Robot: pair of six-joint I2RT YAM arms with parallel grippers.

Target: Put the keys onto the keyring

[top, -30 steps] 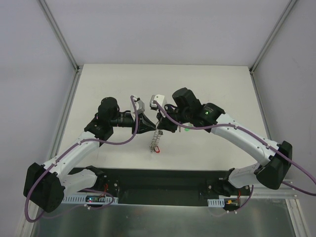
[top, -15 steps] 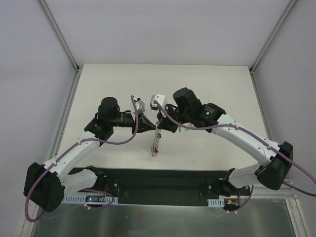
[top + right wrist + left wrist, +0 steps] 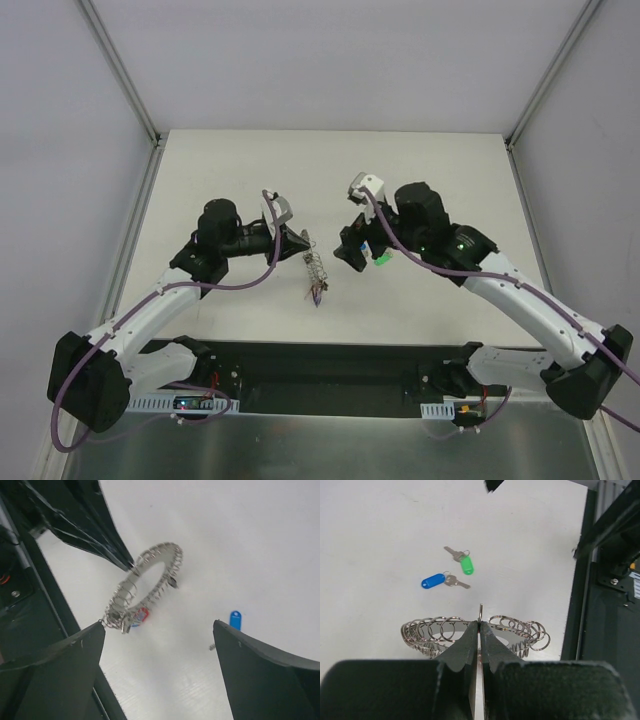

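Observation:
My left gripper is shut on the rim of the keyring, a wide silvery ring hung with many small split rings. The ring hangs off the table from the shut fingers. A red-tagged key dangles at its lower end. On the table lie the two keys, one with a blue tag and one with a green tag, close together. My right gripper is open and empty, just right of the ring and over the keys; both the blue and the green tag show past its fingers.
The white table is bounded by a metal frame and pale walls. A black base rail runs along the near edge, seen too at the right of the left wrist view.
My right gripper opened, let go of the keyring and drew back to the right. The ring now hangs from the left gripper alone, which shifted slightly left.

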